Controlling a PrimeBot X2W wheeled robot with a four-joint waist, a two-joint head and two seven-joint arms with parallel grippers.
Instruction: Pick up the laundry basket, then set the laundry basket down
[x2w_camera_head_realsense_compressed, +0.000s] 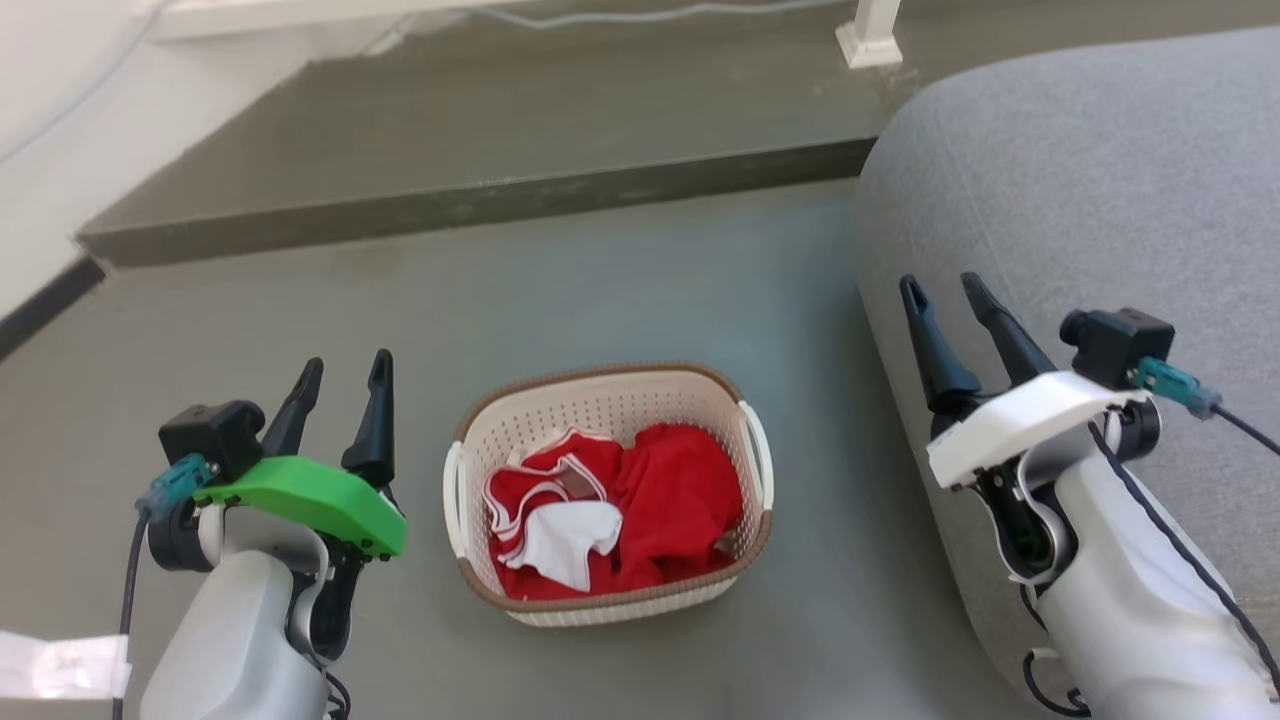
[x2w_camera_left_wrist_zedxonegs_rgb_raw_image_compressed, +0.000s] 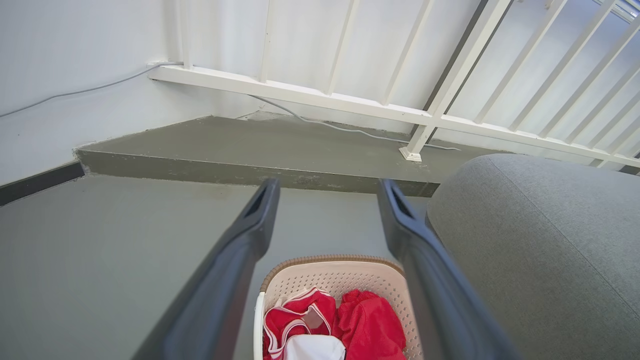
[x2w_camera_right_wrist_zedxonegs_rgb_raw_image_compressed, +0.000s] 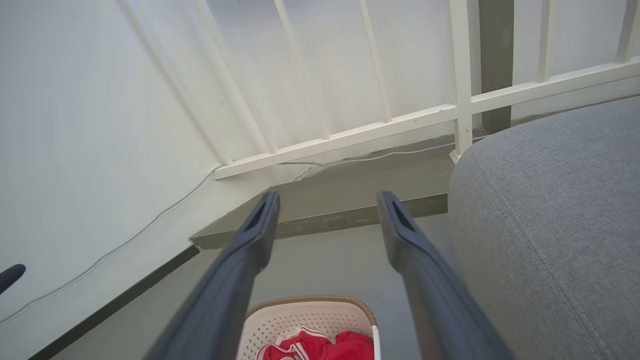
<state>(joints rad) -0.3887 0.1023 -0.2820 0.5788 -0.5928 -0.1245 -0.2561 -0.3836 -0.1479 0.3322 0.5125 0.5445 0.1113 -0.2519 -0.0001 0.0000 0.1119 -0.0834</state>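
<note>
The laundry basket (x2w_camera_head_realsense_compressed: 610, 405) stands on the grey floor between my two arms, cream-white and perforated, with a brown rim, white side handles and red and white clothes inside. Its far end also shows low in the left wrist view as the laundry basket (x2w_camera_left_wrist_zedxonegs_rgb_raw_image_compressed: 345, 277) and in the right wrist view as the laundry basket (x2w_camera_right_wrist_zedxonegs_rgb_raw_image_compressed: 305, 315). My left gripper (x2w_camera_head_realsense_compressed: 345, 370) hangs open to the basket's left, apart from it. Over the sofa edge at the basket's right, my right gripper (x2w_camera_head_realsense_compressed: 945, 287) is open and holds nothing.
A grey sofa (x2w_camera_head_realsense_compressed: 1090, 180) fills the right side, close to the basket. A raised floor step (x2w_camera_head_realsense_compressed: 470, 200) runs across behind the basket, with a white railing post (x2w_camera_head_realsense_compressed: 870, 35) and a cable on it. A white wall stands at the left.
</note>
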